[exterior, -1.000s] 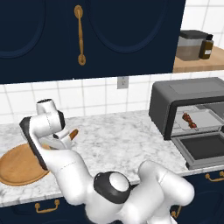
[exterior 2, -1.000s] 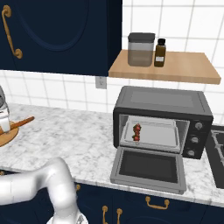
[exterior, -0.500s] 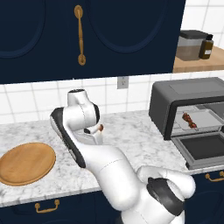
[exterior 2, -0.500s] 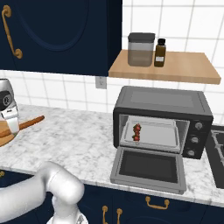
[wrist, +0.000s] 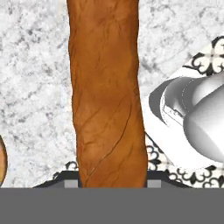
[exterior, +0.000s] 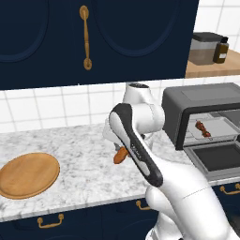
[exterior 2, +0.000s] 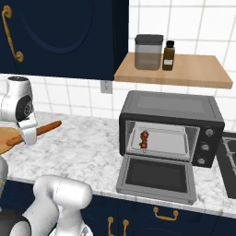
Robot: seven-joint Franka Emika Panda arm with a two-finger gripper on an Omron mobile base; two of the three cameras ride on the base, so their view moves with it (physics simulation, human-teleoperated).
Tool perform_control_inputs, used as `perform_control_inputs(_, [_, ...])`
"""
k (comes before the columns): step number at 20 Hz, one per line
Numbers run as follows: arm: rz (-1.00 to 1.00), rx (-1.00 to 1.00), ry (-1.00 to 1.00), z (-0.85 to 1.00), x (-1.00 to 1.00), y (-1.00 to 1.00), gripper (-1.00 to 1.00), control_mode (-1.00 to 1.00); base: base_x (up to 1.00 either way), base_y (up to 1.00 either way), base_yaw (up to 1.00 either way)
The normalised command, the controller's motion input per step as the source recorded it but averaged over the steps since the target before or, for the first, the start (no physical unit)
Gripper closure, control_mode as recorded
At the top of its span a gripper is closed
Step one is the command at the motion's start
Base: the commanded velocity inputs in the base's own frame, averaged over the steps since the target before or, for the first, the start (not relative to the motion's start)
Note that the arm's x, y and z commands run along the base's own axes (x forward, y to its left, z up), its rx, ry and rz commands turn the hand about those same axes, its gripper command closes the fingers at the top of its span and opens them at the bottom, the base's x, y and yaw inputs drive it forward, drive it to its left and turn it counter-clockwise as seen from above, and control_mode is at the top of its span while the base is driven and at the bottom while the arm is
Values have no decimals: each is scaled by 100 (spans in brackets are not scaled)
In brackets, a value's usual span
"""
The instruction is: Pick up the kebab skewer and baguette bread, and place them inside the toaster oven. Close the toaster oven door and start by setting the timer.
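My gripper (exterior 2: 29, 134) is shut on the baguette bread (exterior 2: 44, 129), an orange-brown loaf held level above the marble counter, left of the toaster oven (exterior 2: 171, 109). In the hand view the baguette bread (wrist: 107, 96) runs straight up from between the fingertips (wrist: 72, 184). One end of the baguette bread (exterior: 120, 155) pokes out behind my arm. The kebab skewer (exterior 2: 144, 138) lies on the tray inside the toaster oven (exterior: 197, 102). The toaster oven door (exterior 2: 158, 177) hangs open, flat toward the counter's front. From the left, the kebab skewer (exterior: 202, 127) shows through the opening.
A round wooden plate (exterior: 27, 174) lies bare on the counter's left. Three knobs (exterior 2: 202, 147) line the oven's right side. A wooden shelf (exterior 2: 184, 73) above carries a grey canister (exterior 2: 148, 51) and a dark bottle (exterior 2: 168, 55). Dark cabinets hang overhead.
My arm has swung right from above the wooden plate, carrying the baguette bread toward the toaster oven. The skewer and the oven door have not moved.
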Motion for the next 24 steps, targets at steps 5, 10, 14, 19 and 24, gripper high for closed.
perform_control_inputs(5, [-1, 16, -12, 68, -43, -100, 100, -100, 0, 0, 0])
perform_control_inputs(10, [-8, 13, -10, 51, -16, -100, 100, -100, 0, 0, 0])
perform_control_inputs(14, [-24, 10, -12, 40, -4, -100, 100, -100, 0, 0, 0])
perform_control_inputs(19, [-33, 8, -11, 16, 0, -100, 100, -100, 0, 0, 0])
perform_control_inputs(24, [-21, 9, -6, 4, 0, -100, 100, -100, 0, 0, 0])
